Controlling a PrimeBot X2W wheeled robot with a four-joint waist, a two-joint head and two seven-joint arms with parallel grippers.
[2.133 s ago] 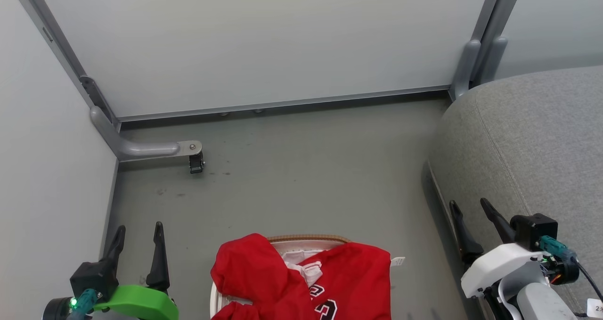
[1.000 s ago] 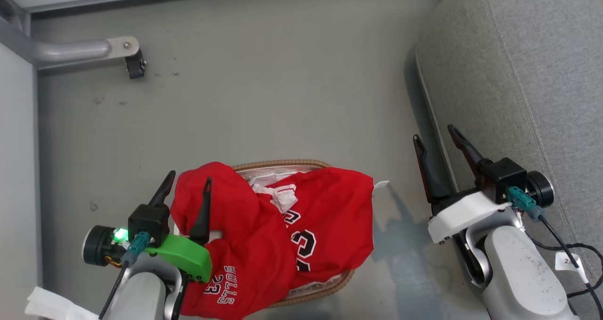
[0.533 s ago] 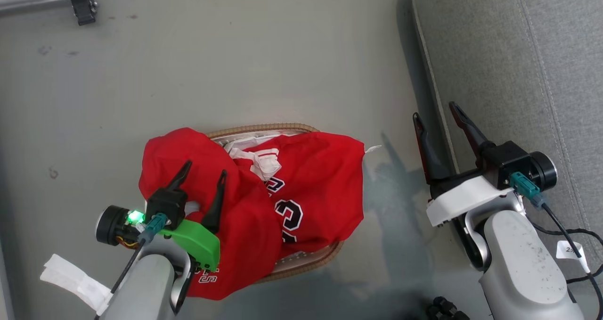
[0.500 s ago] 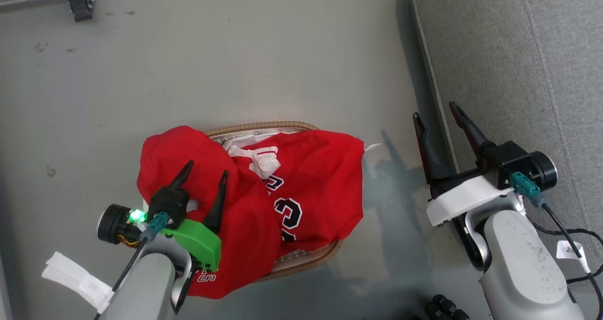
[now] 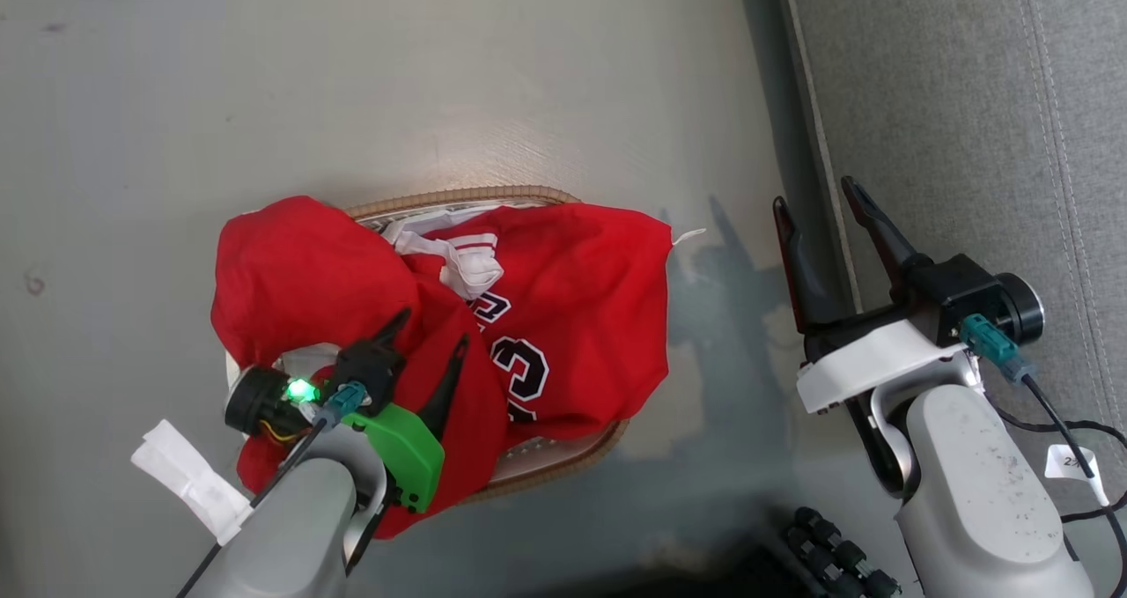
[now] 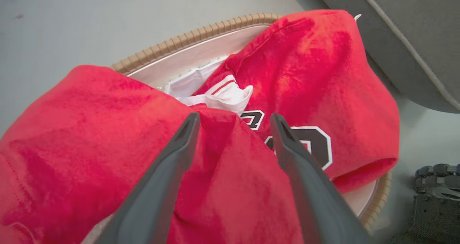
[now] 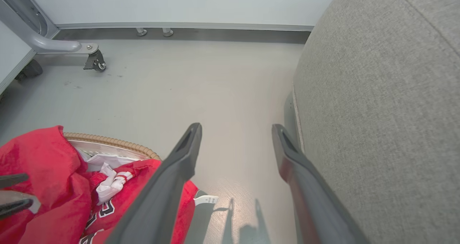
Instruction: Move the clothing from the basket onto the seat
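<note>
The clothing [image 5: 572,299], bright red with black-and-white numerals and a white-striped trim, is heaped over the basket [image 5: 458,200], whose brown woven rim shows at the far and near sides. My left gripper [image 5: 436,327] hangs open just above the heap. In the left wrist view its fingertips [image 6: 234,115] straddle a red fold of the clothing [image 6: 305,68] beside the numerals. My right gripper [image 5: 813,193] stands open and empty over the floor beside the edge of the grey seat [image 5: 968,96]. The right wrist view has the right gripper [image 7: 236,126] between the basket [image 7: 107,142] and the seat [image 7: 377,93].
The basket stands on a grey floor [image 5: 352,78] to the left of the seat. A grey frame leg with a castor [image 7: 91,59] and pale wall panels [image 7: 179,3] stand at the far end. A black ribbed part [image 5: 836,554] lies near the bottom edge.
The head camera has tilted down, shifting the whole picture. My left gripper has moved rightward over the red heap, toward its middle. The right gripper keeps its place by the seat's edge.
</note>
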